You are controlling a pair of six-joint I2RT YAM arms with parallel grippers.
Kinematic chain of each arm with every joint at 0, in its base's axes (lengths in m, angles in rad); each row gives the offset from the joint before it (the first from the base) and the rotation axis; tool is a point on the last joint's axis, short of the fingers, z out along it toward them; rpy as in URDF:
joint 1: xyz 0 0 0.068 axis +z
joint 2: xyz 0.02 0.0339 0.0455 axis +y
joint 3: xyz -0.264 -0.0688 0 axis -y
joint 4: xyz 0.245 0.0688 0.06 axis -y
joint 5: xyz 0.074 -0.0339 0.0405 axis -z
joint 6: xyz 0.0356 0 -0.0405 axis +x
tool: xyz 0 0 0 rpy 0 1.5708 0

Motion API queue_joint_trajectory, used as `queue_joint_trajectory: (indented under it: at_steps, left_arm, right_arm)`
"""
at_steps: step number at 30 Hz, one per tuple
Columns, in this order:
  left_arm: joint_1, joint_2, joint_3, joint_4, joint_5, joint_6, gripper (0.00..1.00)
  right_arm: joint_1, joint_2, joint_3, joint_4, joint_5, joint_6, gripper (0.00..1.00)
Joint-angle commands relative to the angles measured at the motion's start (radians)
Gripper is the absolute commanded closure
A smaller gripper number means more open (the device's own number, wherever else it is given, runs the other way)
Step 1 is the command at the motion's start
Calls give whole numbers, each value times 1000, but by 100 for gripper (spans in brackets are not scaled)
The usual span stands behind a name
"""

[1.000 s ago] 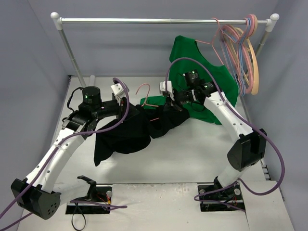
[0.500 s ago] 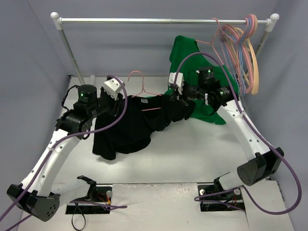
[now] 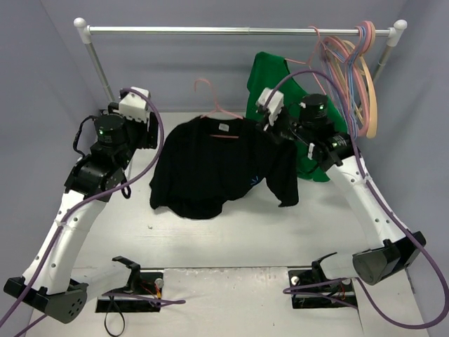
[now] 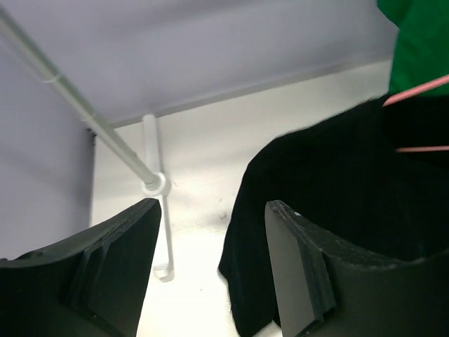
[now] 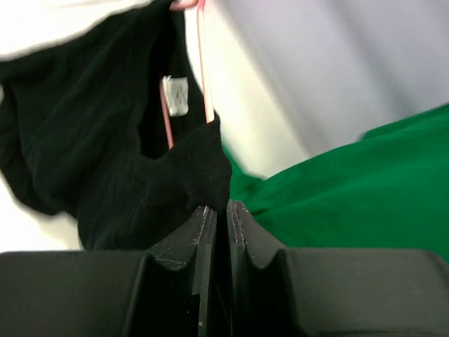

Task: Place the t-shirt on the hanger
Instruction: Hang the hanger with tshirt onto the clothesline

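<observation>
Only the wrist view shows right end effector [image 5: 216, 208] pinching t-shirt [image 5: 105, 175].

The t-shirt [image 3: 210, 168] hides most of the hanger [image 3: 213, 102]; only the hook and a sliver at the neck show. In the right wrist view the hook runs off the top edge, and the neck label [image 5: 175, 95] is a blur.
</observation>
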Motion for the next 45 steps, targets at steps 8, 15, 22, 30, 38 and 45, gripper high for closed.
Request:
queue_joint_trajectory:
  at_steps: [8, 15, 22, 30, 38, 45]
  left_arm:
    - [5, 32, 190, -65, -159, -108, 39]
    - [5, 35, 206, -75, -168, -132, 39]
    - [5, 48, 184, -100, -171, -161, 39]
    - [5, 62, 190, -163, -194, -189, 39]
    - [5, 75, 209, -197, -200, -204, 39]
    - [5, 69, 215, -197, -201, -200, 39]
  right_arm:
    - [-3, -64, 376, 430, 84, 205, 100]
    - [-3, -113, 366, 458, 25, 282, 100]
    - [-3, -72, 387, 154, 17, 216, 100]
    - [-3, -42, 323, 101, 336, 179, 100]
    - [-5, -56, 417, 271, 155, 253, 100]
    - [-5, -75, 511, 522, 16, 328, 100]
